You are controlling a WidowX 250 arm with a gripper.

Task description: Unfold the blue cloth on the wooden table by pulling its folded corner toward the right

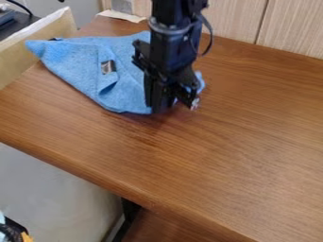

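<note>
The black gripper point(172, 100) hangs down at the upper middle of the wooden table, low over the right part of a blue cloth point(129, 92). The cloth lies spread with folds, mostly to the gripper's left, and a small dark tag shows on it. One corner of the cloth points to the upper left, and a bit of blue shows just right of the gripper. The gripper hides part of the cloth, so whether it holds any fabric cannot be told.
The wooden table point(233, 156) runs to a light wood-panelled wall point(277, 28) at the back. A beige board point(38, 45) stands along the table's upper left side. The table's front edge slants from the left down to the lower right.
</note>
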